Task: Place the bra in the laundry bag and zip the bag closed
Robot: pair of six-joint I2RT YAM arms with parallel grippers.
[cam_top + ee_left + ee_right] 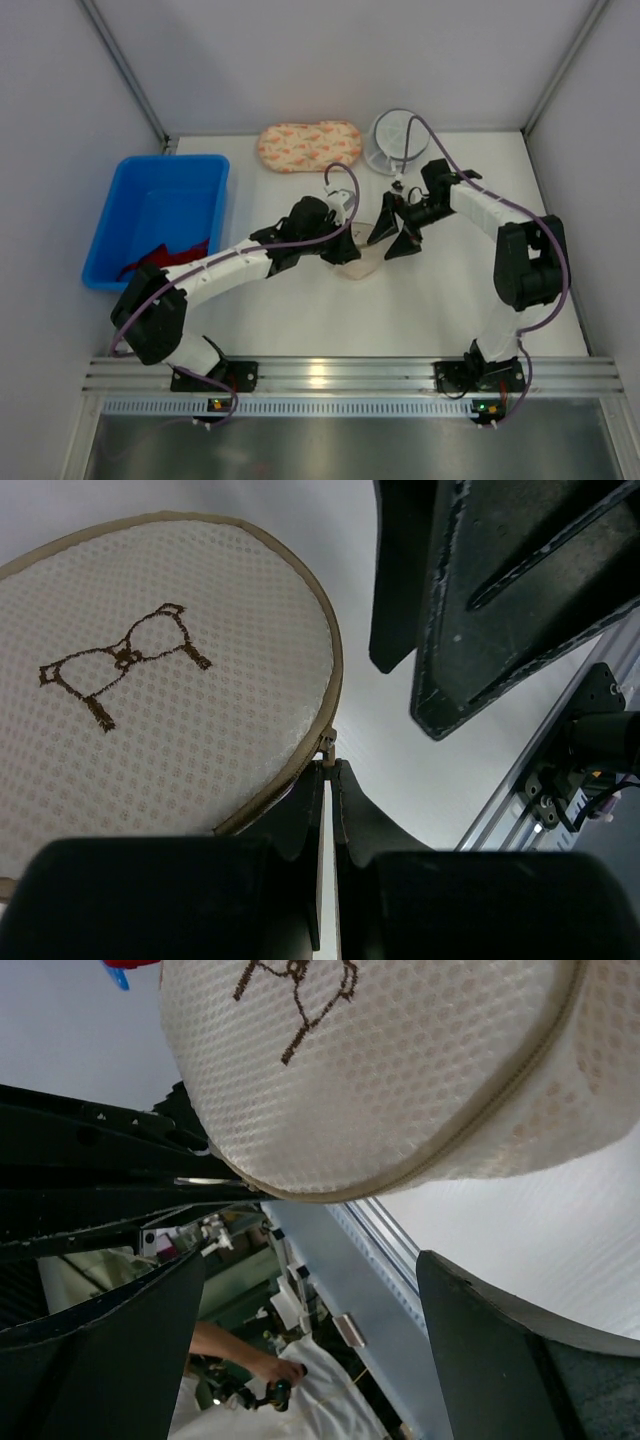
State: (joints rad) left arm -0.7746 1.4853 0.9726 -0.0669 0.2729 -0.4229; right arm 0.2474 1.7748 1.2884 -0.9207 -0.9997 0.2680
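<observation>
The laundry bag (pixel 362 262) is a round beige mesh bag with a brown stitched mark, lying at the table's middle. In the left wrist view the laundry bag (pixel 150 680) shows its tan zipper edge closed along the rim. My left gripper (pixel 330 765) is shut on the small metal zipper pull (pixel 328 745) at the bag's edge; it also shows in the top view (pixel 345 245). My right gripper (pixel 393 240) hangs open just right of the bag, touching nothing. In its own view, my right gripper (pixel 312 1260) is below the bag (pixel 380 1060). The bra is hidden.
A blue bin (pixel 150 195) with a red cloth (pixel 165 255) stands at the left. A peach floral pouch (pixel 308 146) and a white round ribbed container (pixel 393 142) lie at the back. A metal rail (pixel 350 375) runs along the near edge.
</observation>
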